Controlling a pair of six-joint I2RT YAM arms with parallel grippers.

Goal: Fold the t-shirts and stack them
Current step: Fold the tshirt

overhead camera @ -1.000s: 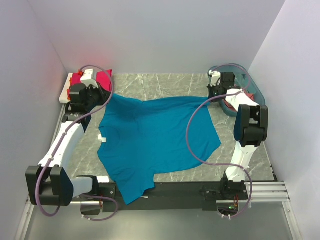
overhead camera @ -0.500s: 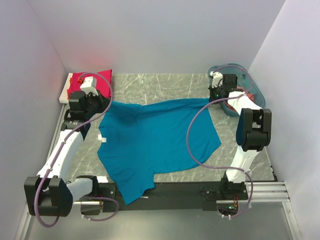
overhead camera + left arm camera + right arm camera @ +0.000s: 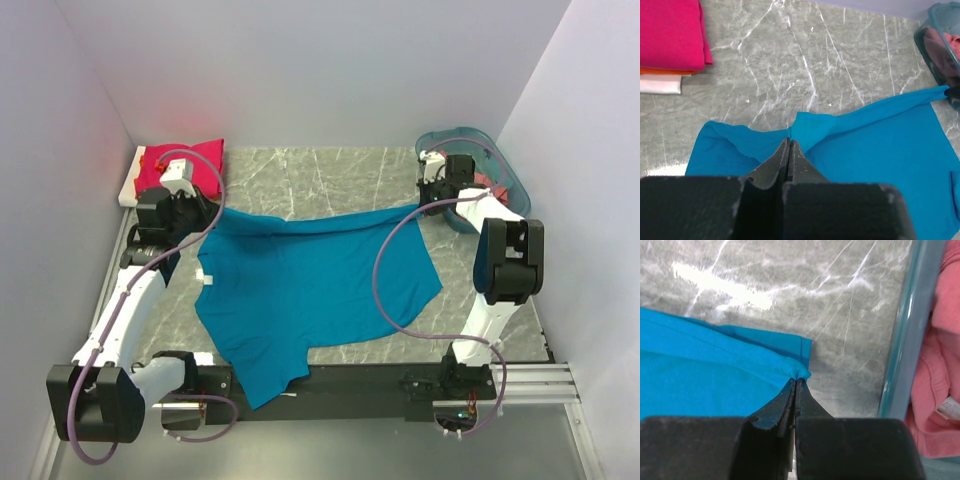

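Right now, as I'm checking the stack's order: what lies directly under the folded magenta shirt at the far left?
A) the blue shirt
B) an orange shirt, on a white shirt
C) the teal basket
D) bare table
B: the left wrist view shows an edge of the orange t-shirt just beneath the magenta t-shirt, with the white t-shirt under both.

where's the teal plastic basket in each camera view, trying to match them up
Top external: the basket sits at the table's far right, beside the right arm's wrist.
Left wrist: top right corner, cut off by the frame edge.
Right wrist: right side, its rim running top to bottom, pink cloth inside.
Shared landmark: the teal-blue t-shirt, whose far right corner ends just short of the basket in all three views.
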